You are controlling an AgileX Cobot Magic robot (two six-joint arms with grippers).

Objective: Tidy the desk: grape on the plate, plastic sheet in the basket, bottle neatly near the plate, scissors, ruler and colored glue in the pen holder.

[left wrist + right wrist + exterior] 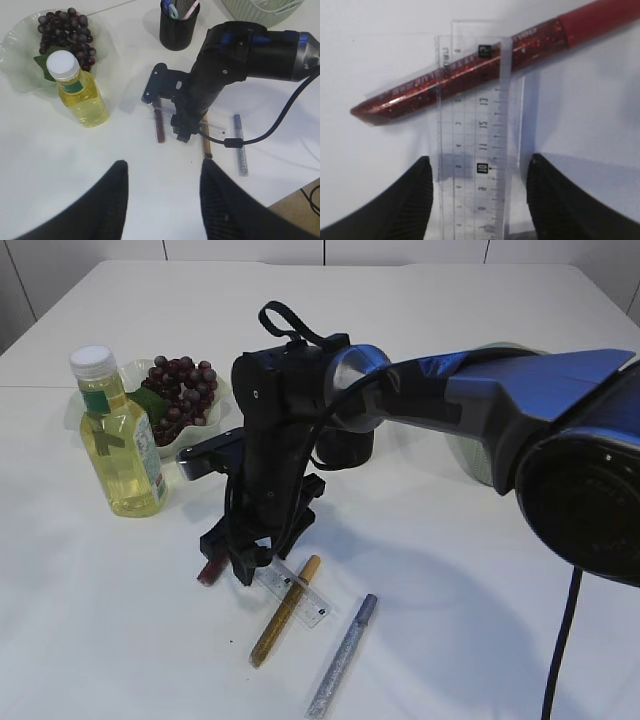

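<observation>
A clear ruler (475,150) lies flat on the table and runs straight between the fingers of my right gripper (480,170). That gripper is open and low, with a gap on each side of the ruler. A red glitter glue (470,70) crosses the ruler's far end. Gold glue (285,610) and silver glue (342,655) lie nearby. My left gripper (162,170) hangs high, open and empty. The bottle (80,92) stands upright beside the plate (20,50), which holds the grape (70,35). The plastic sheet is out of view, and I cannot make out the scissors.
A black pen holder (177,27) with blue and pink things sticking out of it stands behind the right arm. A pale basket (260,10) sits at the far right. The right arm (480,400) spans the table's middle, its cable (260,135) trailing over the glue pens.
</observation>
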